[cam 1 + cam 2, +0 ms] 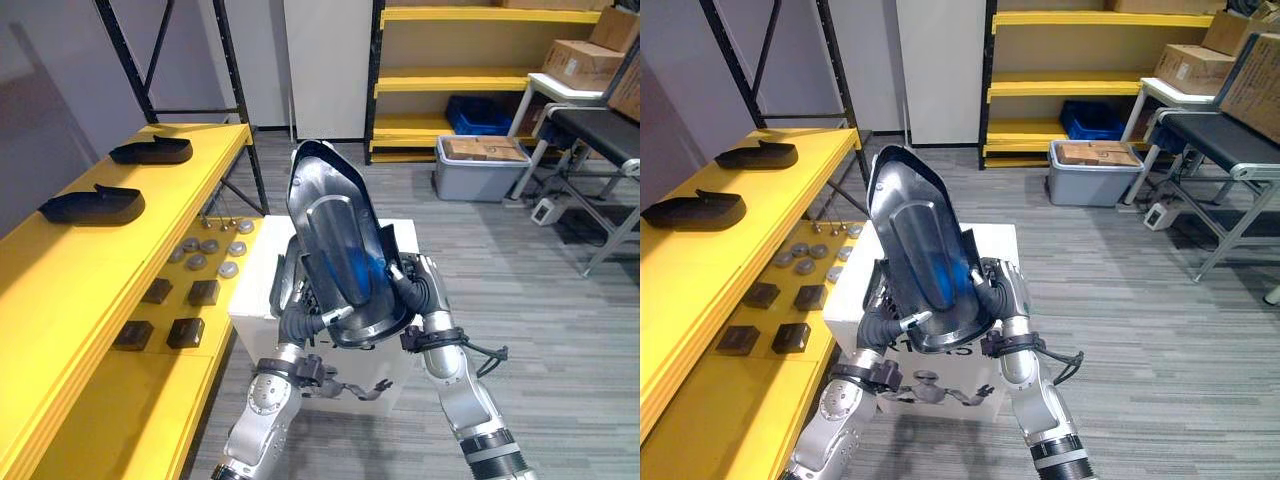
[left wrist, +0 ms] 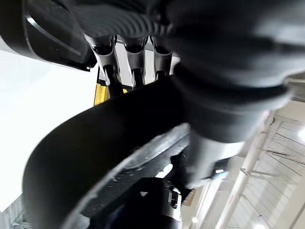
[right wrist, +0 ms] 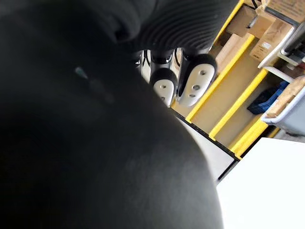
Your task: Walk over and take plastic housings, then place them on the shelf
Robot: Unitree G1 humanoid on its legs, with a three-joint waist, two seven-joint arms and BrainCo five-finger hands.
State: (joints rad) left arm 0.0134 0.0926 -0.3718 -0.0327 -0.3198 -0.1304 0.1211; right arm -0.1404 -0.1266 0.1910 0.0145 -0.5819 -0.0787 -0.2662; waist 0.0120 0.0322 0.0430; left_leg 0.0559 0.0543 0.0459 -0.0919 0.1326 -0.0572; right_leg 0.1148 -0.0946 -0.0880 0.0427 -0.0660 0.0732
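Observation:
I hold a large glossy black plastic housing (image 1: 335,250) upright in front of me, tilted a little back, above a white box (image 1: 252,285). My left hand (image 1: 292,318) grips its lower left edge and my right hand (image 1: 420,285) its lower right edge, fingers wrapped onto the rim. The left wrist view has my fingers (image 2: 136,52) running behind the dark housing (image 2: 95,138). Past the same black shell (image 3: 95,143), the right wrist view catches my fingertips (image 3: 195,81). Two more black housings (image 1: 152,151) (image 1: 92,205) lie on the top of the yellow shelf (image 1: 60,290) at my left.
A lower level of the yellow shelf carries several round grey discs (image 1: 210,255) and dark blocks (image 1: 185,332). A grey bin (image 1: 480,168) with cardboard stands before a far yellow rack (image 1: 450,75). A black bench (image 1: 600,130) is at the right.

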